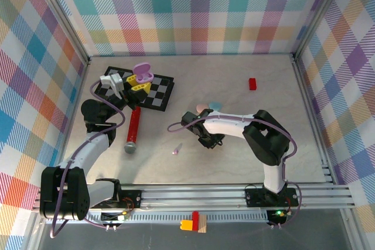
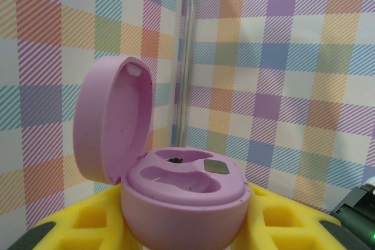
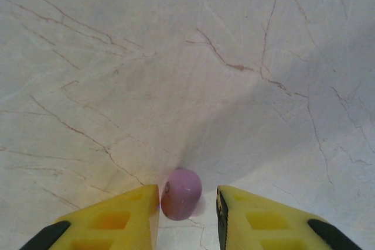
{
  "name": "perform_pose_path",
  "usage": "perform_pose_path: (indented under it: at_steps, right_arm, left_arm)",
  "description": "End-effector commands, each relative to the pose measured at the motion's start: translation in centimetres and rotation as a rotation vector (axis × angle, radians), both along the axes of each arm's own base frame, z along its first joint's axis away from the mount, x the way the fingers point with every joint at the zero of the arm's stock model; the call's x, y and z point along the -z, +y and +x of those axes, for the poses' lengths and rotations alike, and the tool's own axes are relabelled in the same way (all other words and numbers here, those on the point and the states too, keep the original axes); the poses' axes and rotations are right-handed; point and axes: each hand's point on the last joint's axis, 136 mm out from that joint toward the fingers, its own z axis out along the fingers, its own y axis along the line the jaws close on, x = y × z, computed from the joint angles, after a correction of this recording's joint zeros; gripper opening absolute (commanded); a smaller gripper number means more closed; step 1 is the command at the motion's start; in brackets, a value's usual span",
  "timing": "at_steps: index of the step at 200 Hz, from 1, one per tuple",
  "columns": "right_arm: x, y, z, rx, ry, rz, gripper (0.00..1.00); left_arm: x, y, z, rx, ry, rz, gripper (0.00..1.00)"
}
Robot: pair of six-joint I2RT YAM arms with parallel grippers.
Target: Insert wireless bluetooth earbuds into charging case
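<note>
The right gripper [image 3: 187, 192] is down at the marbled tabletop [image 3: 176, 57] with a purple earbud [image 3: 180, 194] sitting right between its yellow fingers [image 3: 120, 222]. In the wrist view the bud looks to touch the finger on the left, while a sliver of gap shows at the other. So the jaws stand apart around it, not yet pinched.

The bud is a rounded lump, a little longer along the fingers than across, and I can't make out its stem. I'd say the squeeze only needs finishing squarely. The surface is flat and smooth, so the bud could skid, and there's bare table all round.

Well off to the left, the left gripper [image 1: 138, 86] is clamped on the purple charging case [image 2: 181, 197], with its lid up and its wells facing upward, above the checkered mat [image 1: 161, 95]. A second earbud [image 1: 177, 151] lies loose near the right gripper.
</note>
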Motion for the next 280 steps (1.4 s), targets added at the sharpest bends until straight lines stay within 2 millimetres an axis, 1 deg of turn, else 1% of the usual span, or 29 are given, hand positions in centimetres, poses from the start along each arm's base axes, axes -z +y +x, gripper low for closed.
perform_pose_path:
  at_steps: [1, 31, 61, 98, 127, 160, 182, 200, 218, 243, 280]
  right_arm:
    - [0.2, 0.3, 0.1, 0.009, 0.002, -0.013, 0.31]
    - [0.6, 0.0, -0.1, 0.02, 0.008, -0.021, 0.3]
    - [0.7, -0.1, -0.3, 0.027, 0.012, -0.026, 0.27]
    - [-0.1, 0.3, -0.1, 0.033, -0.008, 0.012, 0.23]
    - [-1.4, 1.0, 0.0, 0.083, -0.018, 0.129, 0.23]
    - [-3.8, 1.8, 0.3, 0.17, -0.017, 0.326, 0.24]
    - [-5.5, 2.7, 0.2, 0.238, 0.031, 0.52, 0.24]
    - [-7.6, 3.4, 0.3, 0.303, 0.078, 0.687, 0.24]
    - [-9.9, 3.9, 0.5, 0.357, 0.12, 0.852, 0.24]
    - [-12.7, 4.4, 0.8, 0.399, 0.175, 1.04, 0.24]
    - [-16.6, 4.8, 1.1, 0.431, 0.261, 1.301, 0.24]
  left_arm:
    - [-1.4, 0.2, -0.9, 0.007, -0.075, 0.021, 0.35]
    - [-1.3, 0.1, -0.9, 0.01, -0.071, 0.021, 0.35]
    - [-1.3, 0.1, -1.0, 0.013, -0.071, 0.022, 0.35]
    - [-1.1, 0.1, -1.0, 0.015, -0.067, 0.022, 0.35]
    - [-0.9, 0.1, -0.6, 0.012, -0.048, 0.019, 0.35]
    - [-1.1, 0.3, -0.9, -0.003, -0.069, 0.008, 0.34]
    - [-1.2, 0.1, -1.0, -0.013, -0.083, 0.006, 0.34]
    - [-0.7, -0.4, -1.1, 0.001, -0.083, 0.015, 0.34]
    - [-0.3, -1.3, -1.3, 0.026, -0.078, 0.021, 0.34]
    - [0.4, -2.7, -1.5, 0.059, -0.069, 0.029, 0.34]
    - [1.4, -5.7, -1.9, 0.118, -0.054, 0.084, 0.34]
